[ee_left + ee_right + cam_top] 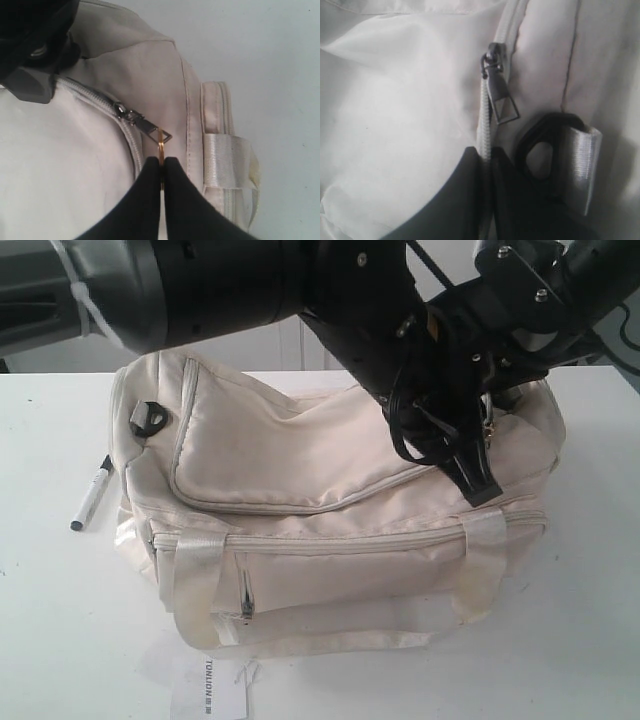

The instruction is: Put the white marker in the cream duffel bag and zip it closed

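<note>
The white marker [92,495] lay on the table [40,620] just beside the cream duffel bag [340,510]. My left gripper [162,167] pinched the zip's gold ring [161,145]. My right gripper [487,165] was clamped on the bag's zip seam.

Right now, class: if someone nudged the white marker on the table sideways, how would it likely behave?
The white marker is slim and round-bodied, lying flat on the smooth white table, so it would probably roll rather than slide. It looks rigid and, being far smaller than the cream duffel bag, likely light.
</note>
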{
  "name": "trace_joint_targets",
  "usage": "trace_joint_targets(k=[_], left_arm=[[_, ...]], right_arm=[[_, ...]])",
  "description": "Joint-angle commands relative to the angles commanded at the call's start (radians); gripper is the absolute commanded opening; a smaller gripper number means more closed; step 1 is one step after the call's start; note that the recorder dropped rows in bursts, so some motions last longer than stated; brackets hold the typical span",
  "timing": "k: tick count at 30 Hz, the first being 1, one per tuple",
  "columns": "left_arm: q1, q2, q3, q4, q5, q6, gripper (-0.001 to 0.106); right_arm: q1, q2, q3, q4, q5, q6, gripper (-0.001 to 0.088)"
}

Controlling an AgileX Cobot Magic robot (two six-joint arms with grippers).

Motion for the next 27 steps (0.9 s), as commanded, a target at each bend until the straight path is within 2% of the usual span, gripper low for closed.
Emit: trace_joint_targets(k=[27], left_arm=[[0.000, -0.050, 0.000, 0.014, 0.143, -0.007, 0.000]], right_arm=[[0.000, 0.000, 0.000, -0.014, 0.002, 0.000, 0.0000]])
